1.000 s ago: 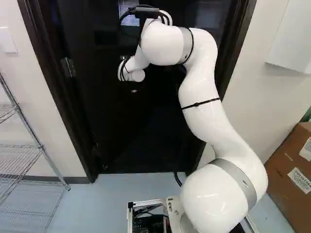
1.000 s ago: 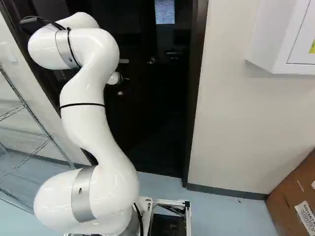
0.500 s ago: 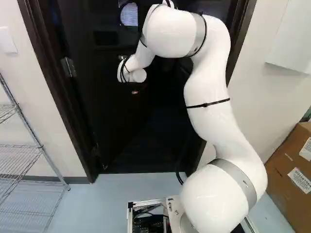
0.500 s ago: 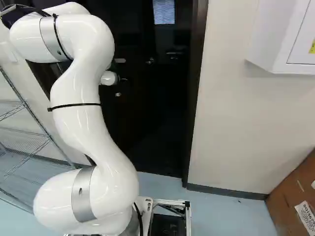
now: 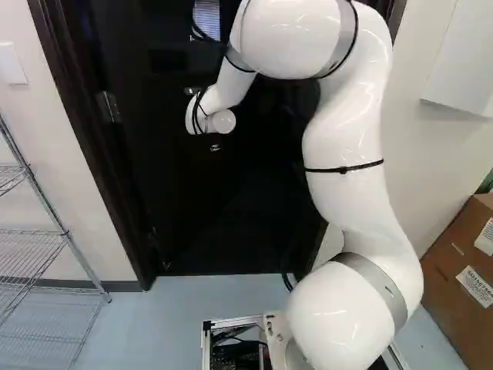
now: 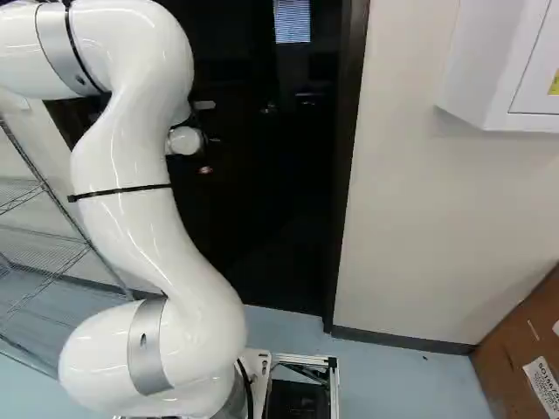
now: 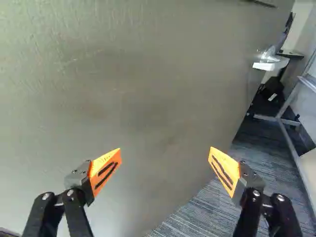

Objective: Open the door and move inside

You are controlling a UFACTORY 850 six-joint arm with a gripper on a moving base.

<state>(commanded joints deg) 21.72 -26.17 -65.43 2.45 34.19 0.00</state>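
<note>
While the rounded white arm (image 5: 343,139) reaches the left base view's top, the black orange-padded gripper (image 7: 165,153) gapes before the flat grey door (image 7: 148,89)

Over there a white arm (image 6: 144,231) curves up before a dark doorway (image 6: 284,218), wire shelves (image 6: 44,184) to one side, a cardboard box (image 6: 517,345) and wall cabinet (image 6: 489,65) to the other.

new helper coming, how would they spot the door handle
In the wrist view, the grey door spreads ahead of the open gripper. Follow it to the edge where the room beyond shows; the handle sticks out there. Its bright, pale shine sets it apart from the black things beyond.
</note>
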